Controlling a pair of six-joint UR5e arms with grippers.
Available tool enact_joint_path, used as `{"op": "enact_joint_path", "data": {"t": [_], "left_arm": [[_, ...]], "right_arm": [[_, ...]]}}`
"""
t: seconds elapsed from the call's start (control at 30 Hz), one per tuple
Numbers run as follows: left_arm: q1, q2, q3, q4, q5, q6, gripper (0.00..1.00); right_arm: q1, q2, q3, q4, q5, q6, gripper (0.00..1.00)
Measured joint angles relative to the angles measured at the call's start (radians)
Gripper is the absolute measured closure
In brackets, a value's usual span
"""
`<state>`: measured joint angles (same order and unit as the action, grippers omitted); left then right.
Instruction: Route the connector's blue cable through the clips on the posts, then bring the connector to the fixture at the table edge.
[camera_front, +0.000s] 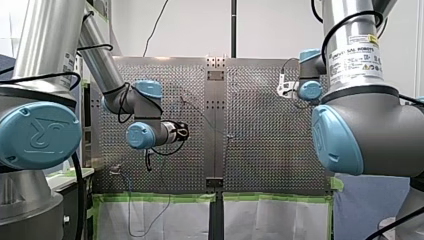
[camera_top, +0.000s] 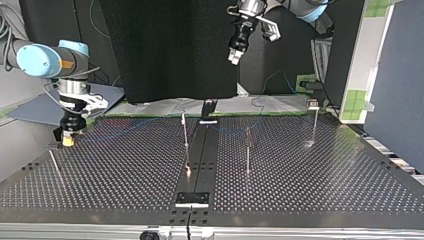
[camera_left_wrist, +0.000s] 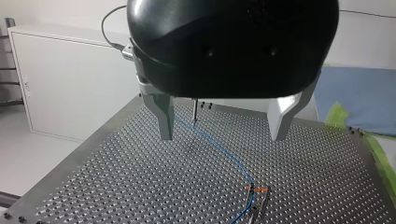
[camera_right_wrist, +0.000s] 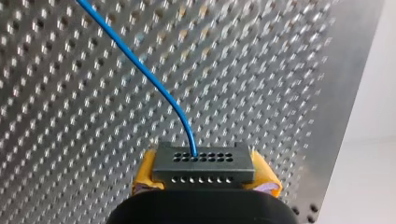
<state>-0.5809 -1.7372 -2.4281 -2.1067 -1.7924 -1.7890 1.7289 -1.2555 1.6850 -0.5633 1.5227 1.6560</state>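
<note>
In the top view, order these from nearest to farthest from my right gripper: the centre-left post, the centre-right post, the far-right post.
1. Centre-left post, left of the black strip, on my right gripper's side.
2. Centre-right post, right of the strip.
3. Far-right post, toward the view's right.

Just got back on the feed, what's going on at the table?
My right gripper has its yellow pads shut on the black connector, low over the perforated table at the top view's left, with the blue cable trailing from it. My left gripper hangs open and empty above the table, over cable that reaches a clip.
</note>
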Motion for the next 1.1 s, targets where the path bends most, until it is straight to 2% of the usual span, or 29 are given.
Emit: {"op": "enact_joint_path", "data": {"t": [0.2, 0.4, 0.57, 0.67, 0.83, 1.1], "left_arm": [[0.005, 0.0, 0.0, -0.003, 0.001, 0.004, 0.0], [0.009, 0.0, 0.0, -0.004, 0.006, 0.005, 0.0], [0.011, 0.0, -0.001, -0.002, 0.007, 0.005, 0.0], [0.011, 0.0, -0.001, -0.002, 0.008, 0.005, 0.0], [0.018, 0.0, 0.001, 0.001, 0.008, 0.009, 0.0], [0.02, 0.0, 0.002, -0.004, 0.009, 0.007, 0.0]], "right_arm": [[-0.025, 0.002, 0.0, 0.03, 0.038, -0.022, 1.0], [-0.052, 0.005, 0.0, 0.039, 0.046, -0.028, 1.0], [-0.062, 0.006, -0.001, 0.04, 0.047, -0.028, 1.0], [-0.071, 0.011, -0.001, 0.039, 0.046, -0.033, 1.0], [-0.101, 0.037, 0.0, 0.039, 0.039, -0.044, 1.0], [-0.139, 0.049, 0.0, 0.037, -0.001, -0.051, 1.0]]}}
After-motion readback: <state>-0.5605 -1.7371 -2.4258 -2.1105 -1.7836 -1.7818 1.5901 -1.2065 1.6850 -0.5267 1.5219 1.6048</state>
